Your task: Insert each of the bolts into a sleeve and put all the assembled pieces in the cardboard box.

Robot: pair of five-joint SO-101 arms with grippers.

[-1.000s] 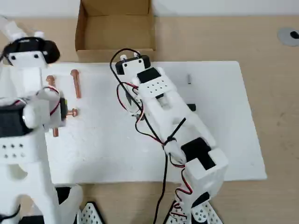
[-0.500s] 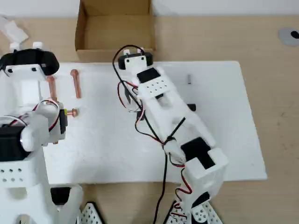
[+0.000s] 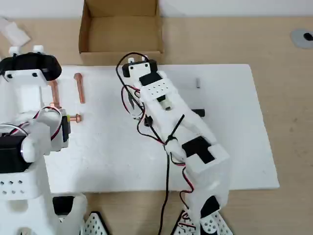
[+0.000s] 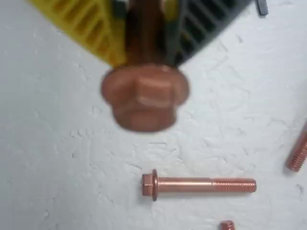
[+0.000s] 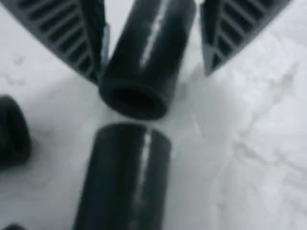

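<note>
My left gripper (image 4: 146, 52) is shut on a copper bolt (image 4: 144, 98), whose hex head sticks out past the yellow and black fingers above the foam. More bolts lie on the foam: one (image 4: 199, 184) just beyond the held one, and one (image 3: 78, 88) beside the left arm. My right gripper (image 5: 151, 72) is open, with a black sleeve (image 5: 144, 62) tilted between its fingers and a thin gap on each side. A second sleeve (image 5: 124, 177) lies right in front of it. The right gripper (image 3: 133, 103) points down at the foam's middle. The cardboard box (image 3: 122, 34) stands open at the back.
A white foam sheet (image 3: 234, 137) covers the table's middle. Two small dark pieces lie on it right of the right arm, one (image 3: 198, 83) farther back and one (image 3: 198, 112) nearer. Another sleeve (image 5: 12, 132) sits off to one side.
The left arm's upper body has sunk toward the front edge while its gripper end stayed near the bolts. The right arm has leaned a little to the left.
</note>
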